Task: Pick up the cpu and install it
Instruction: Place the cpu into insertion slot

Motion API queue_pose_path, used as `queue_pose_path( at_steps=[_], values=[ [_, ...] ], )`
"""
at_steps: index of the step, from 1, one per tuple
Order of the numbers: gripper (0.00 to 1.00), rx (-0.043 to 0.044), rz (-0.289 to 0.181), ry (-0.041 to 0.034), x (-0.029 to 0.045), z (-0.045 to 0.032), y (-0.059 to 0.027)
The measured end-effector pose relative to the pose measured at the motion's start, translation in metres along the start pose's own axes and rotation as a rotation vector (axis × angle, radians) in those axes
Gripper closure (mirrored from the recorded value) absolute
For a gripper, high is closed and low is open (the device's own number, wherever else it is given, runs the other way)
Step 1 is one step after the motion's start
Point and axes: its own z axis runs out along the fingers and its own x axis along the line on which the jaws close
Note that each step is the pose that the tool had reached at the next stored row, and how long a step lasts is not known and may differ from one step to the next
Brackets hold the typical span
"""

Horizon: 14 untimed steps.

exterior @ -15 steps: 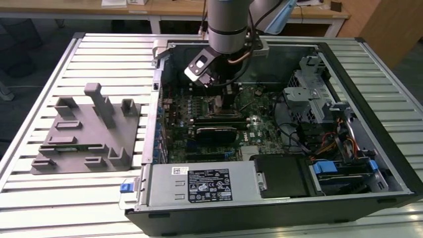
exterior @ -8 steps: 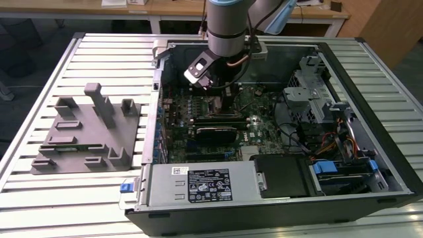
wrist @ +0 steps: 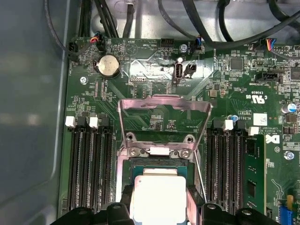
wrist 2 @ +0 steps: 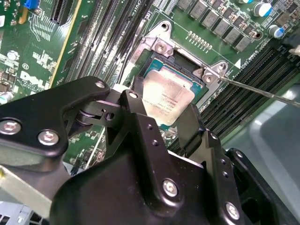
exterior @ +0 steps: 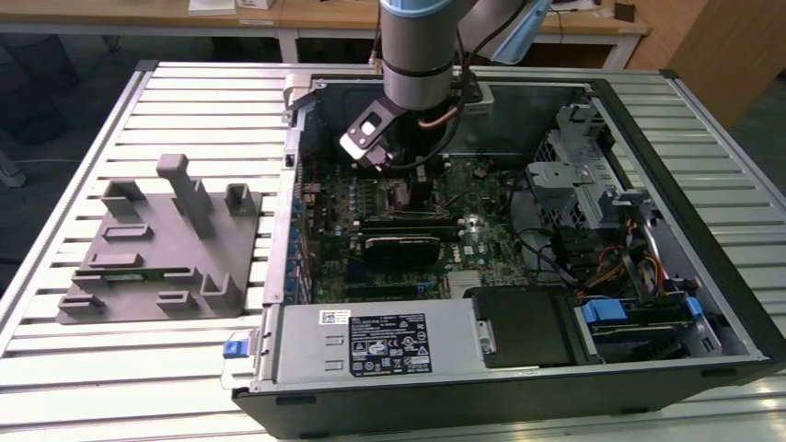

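Exterior view: the arm (exterior: 418,46) reaches down into an open computer case (exterior: 491,405). The case lies on a table (exterior: 123,368) made of metal slats. A grey tray (exterior: 147,249) sits on the table beside the case, on the exterior view's left. The end of the arm is low over the green board (exterior: 491,230), near the back of the case.

In the second wrist view, the tool (wrist 2: 165,102) has one black finger on each side of the cpu (wrist 2: 164,93). The fingers (wrist 2: 192,126) press on its two edges, so the tool is pinching the cpu. The cpu is right over the socket (wrist 2: 187,68), with its shiny silver top facing up. I cannot tell if it rests in the socket or is just above it.

In the first wrist view, the cpu (wrist: 159,197) is a pale square between the two fingers. The metal flap (wrist: 164,99) of the socket stands up, open, just past the cpu. Black slots (wrist: 89,164) run along both sides of the socket.
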Motion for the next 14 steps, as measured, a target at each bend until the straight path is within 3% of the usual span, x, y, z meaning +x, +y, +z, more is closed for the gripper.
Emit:
queue_pose_path(
  at_steps=[14],
  values=[
    [0.47,0.0008,0.0,0.0012,0.0004,0.0073,0.0012]
  ],
)
